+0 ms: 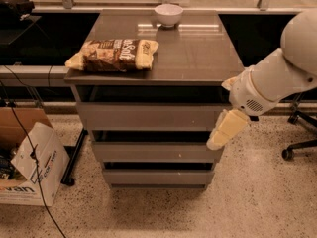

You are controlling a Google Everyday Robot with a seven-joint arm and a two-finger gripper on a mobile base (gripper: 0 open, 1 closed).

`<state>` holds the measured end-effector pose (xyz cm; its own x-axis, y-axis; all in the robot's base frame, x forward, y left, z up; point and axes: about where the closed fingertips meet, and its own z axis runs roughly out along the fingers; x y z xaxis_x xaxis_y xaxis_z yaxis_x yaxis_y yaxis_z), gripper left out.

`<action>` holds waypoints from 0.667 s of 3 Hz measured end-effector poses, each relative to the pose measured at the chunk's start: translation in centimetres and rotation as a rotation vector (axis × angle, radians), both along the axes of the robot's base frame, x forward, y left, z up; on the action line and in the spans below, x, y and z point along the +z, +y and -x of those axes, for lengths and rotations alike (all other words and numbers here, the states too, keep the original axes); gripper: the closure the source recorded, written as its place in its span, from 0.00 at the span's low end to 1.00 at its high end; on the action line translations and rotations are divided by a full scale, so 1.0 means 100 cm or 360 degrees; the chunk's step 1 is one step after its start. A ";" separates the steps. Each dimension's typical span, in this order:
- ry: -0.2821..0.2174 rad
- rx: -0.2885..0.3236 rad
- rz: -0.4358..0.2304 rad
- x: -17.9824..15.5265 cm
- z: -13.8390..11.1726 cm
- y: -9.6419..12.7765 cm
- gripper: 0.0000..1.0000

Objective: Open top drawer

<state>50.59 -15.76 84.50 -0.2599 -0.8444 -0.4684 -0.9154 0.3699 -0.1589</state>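
Note:
The top drawer (148, 116) is the widest grey-brown front, just under the table top (198, 53) of the small cabinet in the middle of the camera view. A dark gap shows above its front panel. Below it sit a narrower drawer front (156, 151) and the smallest one (156, 176). My gripper (221, 133), cream coloured on a white arm (277, 78), hangs at the cabinet's right front corner, beside the right end of the top drawer and pointing down and left.
A brown snack bag (113, 55) lies on the table top at the left, and a white bowl (168, 14) stands at the back. A cardboard box (29, 157) and a cable are on the floor at left. An office chair base (297, 148) is at right.

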 end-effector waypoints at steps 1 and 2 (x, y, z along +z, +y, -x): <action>0.0024 -0.0070 -0.0137 -0.041 -0.015 0.005 0.00; 0.0038 -0.0140 -0.0274 -0.076 -0.030 0.009 0.00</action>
<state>53.57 -14.89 76.87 -0.3419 -0.7259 -0.5968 -0.8812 0.4682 -0.0647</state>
